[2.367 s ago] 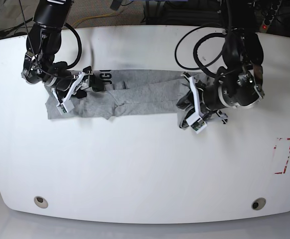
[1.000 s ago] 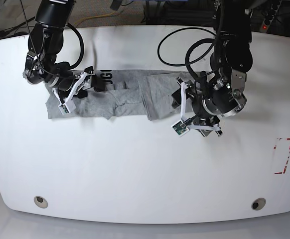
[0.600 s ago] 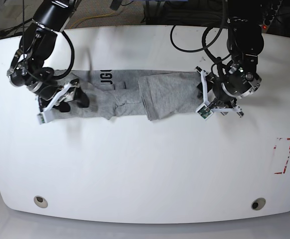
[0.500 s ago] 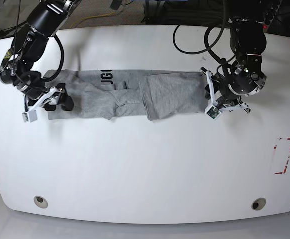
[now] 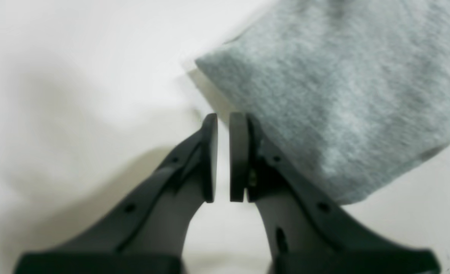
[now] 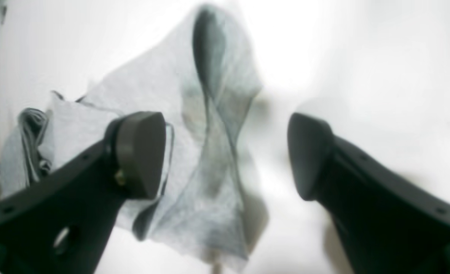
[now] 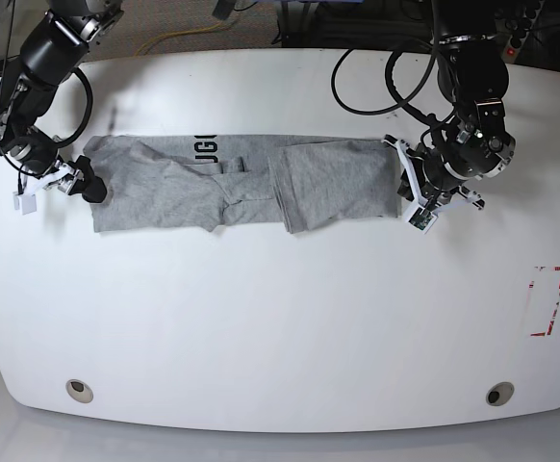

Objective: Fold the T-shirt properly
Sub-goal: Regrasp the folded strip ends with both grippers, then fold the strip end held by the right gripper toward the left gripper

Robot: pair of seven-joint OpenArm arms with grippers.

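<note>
- Currently I see the T-shirt [image 7: 241, 185] lying flat as a long horizontal band across the upper middle of the table [image 7: 280, 318], which is white, smooth and rounded at its corners.
- Fabric: soft heather-grey knit, with a mottled weave showing in the left wrist view [image 5: 343, 95]. Part of the black block lettering [image 7: 204, 147] shows along the upper edge.
- Shape: one end panel is folded inward over the middle, leaving a straight slanted edge near the centre; small creases sit beside it.
- Left gripper [image 5: 223, 158]: its dark matte fingers are pressed almost together with only a thin slit between them and nothing in it. The rounded grey corner of the shirt lies just beside one finger. In the base view it sits at the shirt's right end [image 7: 417, 197].
- Right gripper [image 6: 225, 156]: fingers spread wide, holding nothing, over the rumpled, twisted sleeve end of the shirt [image 6: 209, 125]. In the base view it is at the shirt's left end [image 7: 78, 183].
- Surroundings: a red-and-white marker [image 7: 547, 301] lies near the table's right edge, well apart from the shirt; two round fittings [image 7: 79, 390] sit near the front edge. Black cables loop above the left arm.
</note>
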